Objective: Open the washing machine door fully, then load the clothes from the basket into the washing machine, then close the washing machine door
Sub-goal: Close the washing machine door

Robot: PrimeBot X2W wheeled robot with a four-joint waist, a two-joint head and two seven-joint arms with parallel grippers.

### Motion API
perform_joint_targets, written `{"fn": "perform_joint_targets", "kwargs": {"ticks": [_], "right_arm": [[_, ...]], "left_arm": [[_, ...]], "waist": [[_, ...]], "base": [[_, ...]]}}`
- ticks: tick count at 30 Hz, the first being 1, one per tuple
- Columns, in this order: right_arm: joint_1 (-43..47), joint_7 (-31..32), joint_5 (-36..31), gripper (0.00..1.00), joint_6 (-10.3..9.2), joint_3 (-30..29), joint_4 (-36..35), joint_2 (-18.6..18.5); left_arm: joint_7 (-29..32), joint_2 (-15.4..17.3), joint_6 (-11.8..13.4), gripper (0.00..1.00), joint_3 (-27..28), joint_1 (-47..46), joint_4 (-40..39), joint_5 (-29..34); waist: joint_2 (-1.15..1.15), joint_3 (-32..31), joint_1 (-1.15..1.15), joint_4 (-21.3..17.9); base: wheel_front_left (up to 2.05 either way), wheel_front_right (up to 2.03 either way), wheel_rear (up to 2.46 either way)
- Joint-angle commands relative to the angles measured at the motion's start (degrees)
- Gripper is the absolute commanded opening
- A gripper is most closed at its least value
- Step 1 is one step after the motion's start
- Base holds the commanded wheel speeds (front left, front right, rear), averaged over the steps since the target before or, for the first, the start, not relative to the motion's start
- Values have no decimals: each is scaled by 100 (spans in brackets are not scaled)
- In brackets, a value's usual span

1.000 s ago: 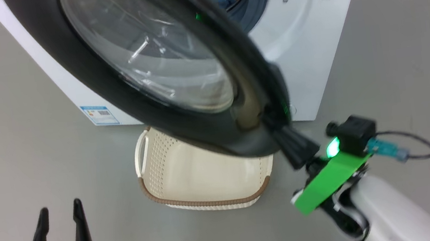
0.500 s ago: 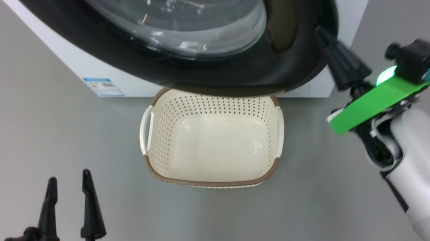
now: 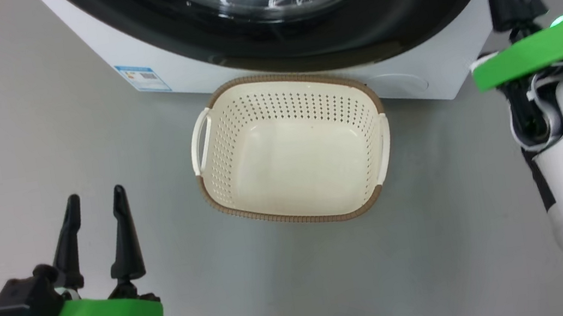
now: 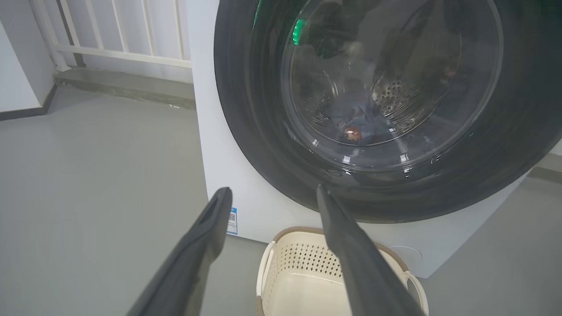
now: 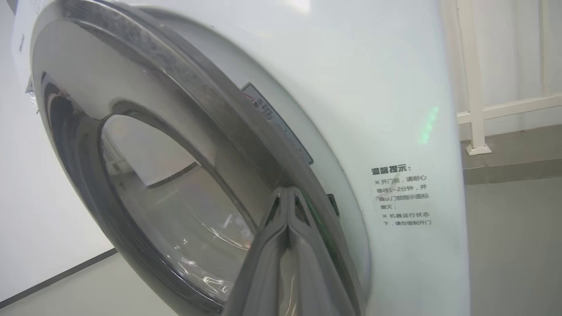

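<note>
Glossy black door (image 3: 352,32) swung closer, perforated basket (image 3: 280,108)

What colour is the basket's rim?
Brown, woven-look; the basket shows best in the head view.

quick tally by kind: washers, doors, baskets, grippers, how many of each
washer: 1
door: 1
basket: 1
grippers: 2, left gripper and right gripper
total: 5
</note>
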Motion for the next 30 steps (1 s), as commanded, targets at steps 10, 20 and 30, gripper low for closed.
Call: {"fn": "perform_joint_targets", "kwargs": {"ticks": [10,20,30], "right_arm": [[-535,-26,-272,0,7,-296,-26,234],[-645,-26,-411,0,7,-376,-1,210],[-579,-26,-329,0,7,-226,-52,216]], "left_arm": [[-36,83,-14,100,97,-277,-166,-31],[-36,103,-14,100,13,-393,-114,-54],[-36,156,-14,100,-51,-413,-77,-58]], "waist": [[0,244,0,107],[0,352,0,171],[0,355,0,156]], "base": [[0,0,0],[0,0,0],[0,0,0]]}}
